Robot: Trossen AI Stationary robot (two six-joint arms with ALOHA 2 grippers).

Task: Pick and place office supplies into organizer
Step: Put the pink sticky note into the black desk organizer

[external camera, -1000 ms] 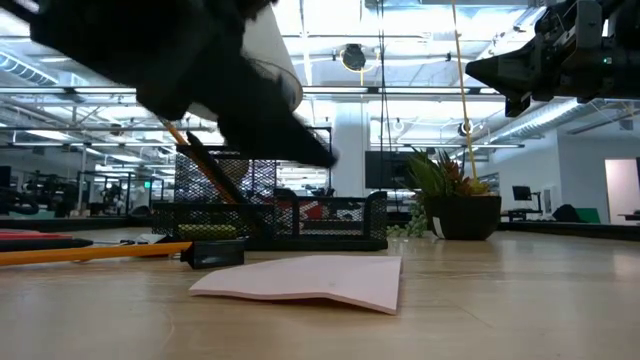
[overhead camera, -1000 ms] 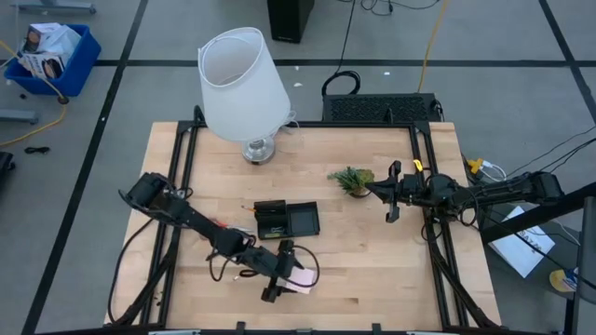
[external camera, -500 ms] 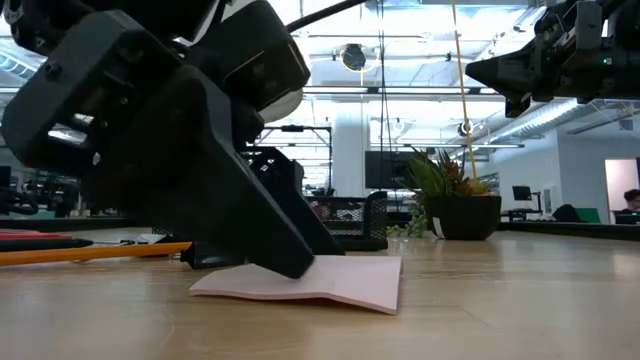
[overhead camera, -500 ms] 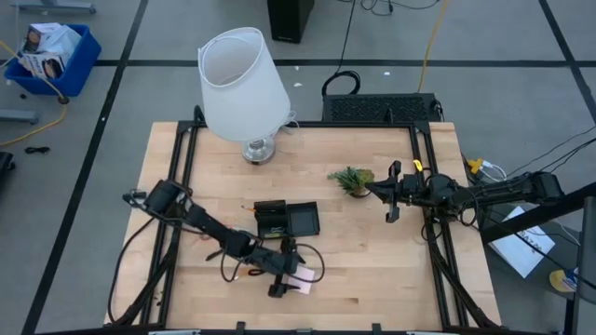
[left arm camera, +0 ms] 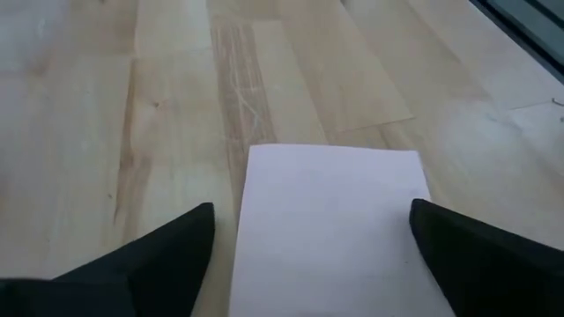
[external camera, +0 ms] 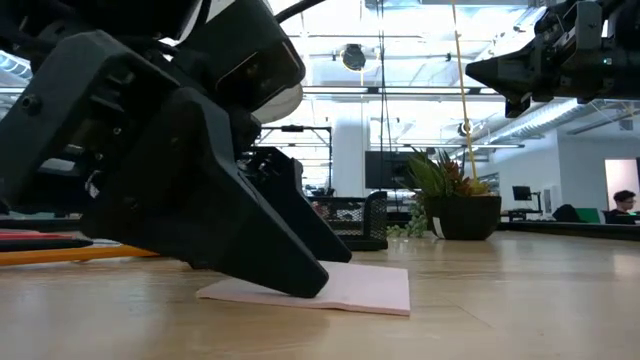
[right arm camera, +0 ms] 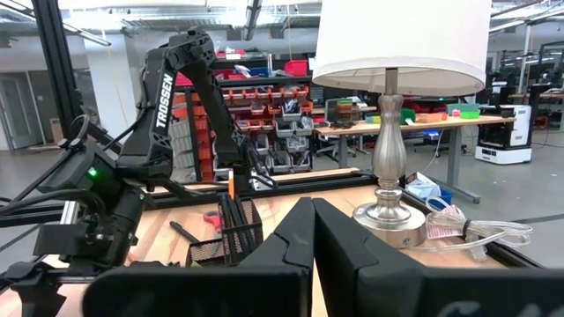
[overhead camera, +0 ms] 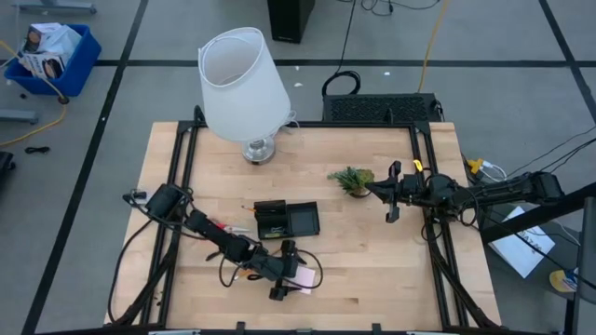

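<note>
The pink sticky-note pad lies flat on the wood near the table's front edge. My left gripper is open and low over it, one finger on each side of the pad. The black organizer stands at mid-table with some supplies in it. An orange-yellow pencil and dark pens lie on the table to the left. My right gripper hangs shut in the air beside the small plant, holding nothing. My left gripper comes slanting down from the table's left, jaws wide. In the low view one fingertip sits on the pad's top near the middle of its front edge. The other finger stands beside the pad. The pad lies flat on the wood.
A big white lamp stands at the far left. A small green plant sits right of centre. A red item lies by my left arm. Bare wood lies right of the pad.
My left gripper has come down onto the pad, tipping a little steeper and staying open. The pad's near edge, raised before, now lies flat, and the pad has slid slightly toward the table's right.
</note>
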